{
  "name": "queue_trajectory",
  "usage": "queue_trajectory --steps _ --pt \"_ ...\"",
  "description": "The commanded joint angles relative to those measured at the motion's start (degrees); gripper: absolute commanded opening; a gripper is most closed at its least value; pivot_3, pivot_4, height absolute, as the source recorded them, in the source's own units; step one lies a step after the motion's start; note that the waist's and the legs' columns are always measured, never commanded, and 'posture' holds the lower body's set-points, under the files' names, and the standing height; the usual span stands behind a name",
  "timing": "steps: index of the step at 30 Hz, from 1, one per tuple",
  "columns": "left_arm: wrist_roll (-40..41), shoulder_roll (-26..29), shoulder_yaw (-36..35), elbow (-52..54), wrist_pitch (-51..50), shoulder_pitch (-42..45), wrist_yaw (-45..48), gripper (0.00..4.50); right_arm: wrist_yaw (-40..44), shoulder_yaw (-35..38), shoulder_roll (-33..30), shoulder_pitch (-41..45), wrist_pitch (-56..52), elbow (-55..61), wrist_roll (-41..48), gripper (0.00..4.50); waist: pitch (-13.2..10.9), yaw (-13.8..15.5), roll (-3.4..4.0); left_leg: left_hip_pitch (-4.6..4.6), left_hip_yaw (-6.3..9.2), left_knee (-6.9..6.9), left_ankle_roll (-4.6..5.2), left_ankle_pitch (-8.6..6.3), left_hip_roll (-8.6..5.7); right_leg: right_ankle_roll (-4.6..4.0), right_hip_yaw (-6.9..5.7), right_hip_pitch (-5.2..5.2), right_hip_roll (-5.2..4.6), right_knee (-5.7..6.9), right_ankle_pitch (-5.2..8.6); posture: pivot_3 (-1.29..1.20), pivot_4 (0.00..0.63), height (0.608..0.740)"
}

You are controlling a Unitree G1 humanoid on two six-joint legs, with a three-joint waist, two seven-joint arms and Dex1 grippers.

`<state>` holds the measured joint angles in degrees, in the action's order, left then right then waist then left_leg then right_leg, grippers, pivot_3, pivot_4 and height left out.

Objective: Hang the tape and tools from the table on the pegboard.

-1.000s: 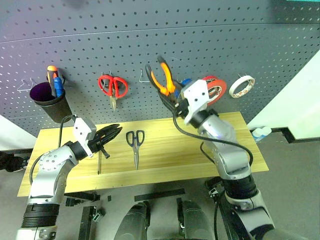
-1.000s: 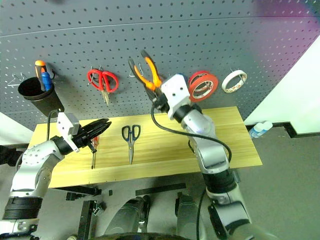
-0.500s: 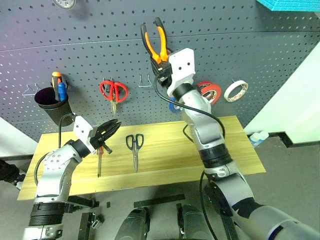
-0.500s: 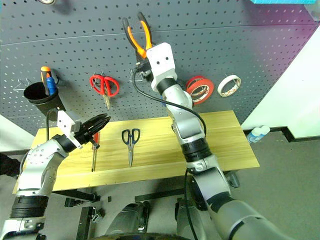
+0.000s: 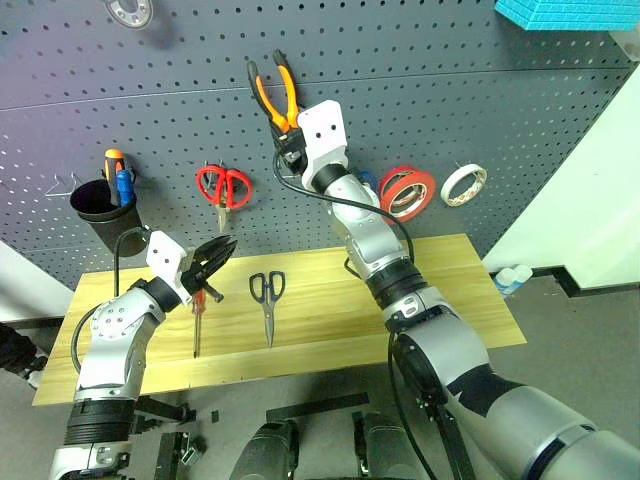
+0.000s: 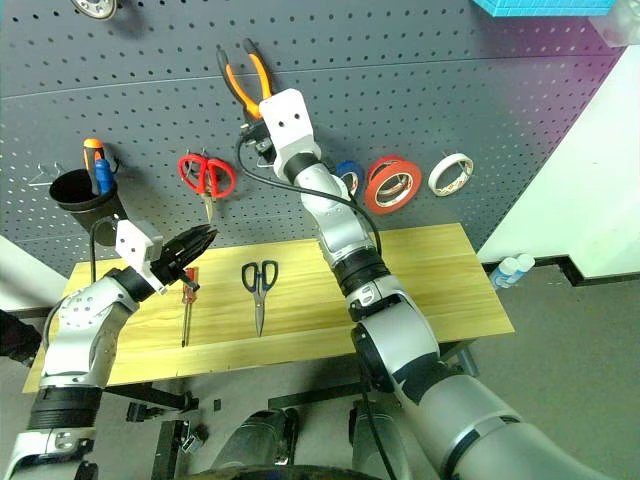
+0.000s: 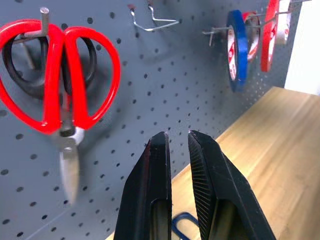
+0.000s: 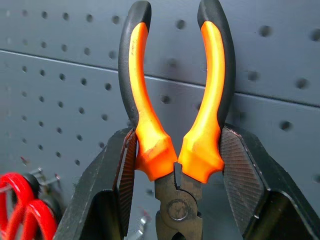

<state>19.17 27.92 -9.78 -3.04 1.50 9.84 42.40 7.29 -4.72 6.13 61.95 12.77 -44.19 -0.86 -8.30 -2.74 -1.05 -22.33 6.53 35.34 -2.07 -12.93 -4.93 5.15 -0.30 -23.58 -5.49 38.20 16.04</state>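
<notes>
My right gripper is shut on the pliers, pinching them near the joint. Their orange-and-black handles point up against the dark grey pegboard, above a bare hook. The black-handled scissors lie flat mid-table. The red-handled screwdriver lies left of them on the wooden table. My left gripper is shut and empty, held well above the table, pointing toward the pegboard. The wide red-orange tape hangs on the pegboard to the right.
Red-handled scissors hang on the pegboard, with a black cup of small tools to their left. A blue ring and a white tape ring flank the red-orange tape. A bottle stands beyond the table's right end.
My right arm has stretched out and carried the pliers up and to the left along the pegboard. The left gripper has stayed over the screwdriver. The camera has tilted.
</notes>
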Motion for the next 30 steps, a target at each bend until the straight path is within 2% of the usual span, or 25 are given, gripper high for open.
queue_trajectory --steps 1,18,30 --pt "0.2 0.12 -0.3 1.35 1.1 0.0 0.29 0.64 0.74 0.98 0.89 2.69 3.31 0.73 1.05 2.1 0.02 0.07 -0.01 0.0 0.0 0.0 0.0 0.0 0.0 0.0 0.0 0.0 0.0 0.0 0.0 0.02 0.054 0.74" --pt "1.56 0.66 -0.6 7.54 -2.02 -5.08 1.07 0.64 1.21 1.8 2.44 2.47 6.2 -0.32 0.94 2.1 0.07 0.13 0.0 0.0 -0.02 0.0 0.22 -0.13 0.04 -0.03 0.04 -0.04 0.02 0.05 -0.02 0.03 0.09 0.74" --pt "1.49 0.39 -0.24 10.09 -4.53 -5.55 0.16 0.64 1.74 4.94 2.45 7.75 10.21 -12.71 2.11 2.1 0.06 0.21 0.01 0.01 -0.04 0.0 0.24 -0.14 0.26 -0.18 0.04 -0.06 0.25 0.04 -0.1 0.05 0.095 0.74"
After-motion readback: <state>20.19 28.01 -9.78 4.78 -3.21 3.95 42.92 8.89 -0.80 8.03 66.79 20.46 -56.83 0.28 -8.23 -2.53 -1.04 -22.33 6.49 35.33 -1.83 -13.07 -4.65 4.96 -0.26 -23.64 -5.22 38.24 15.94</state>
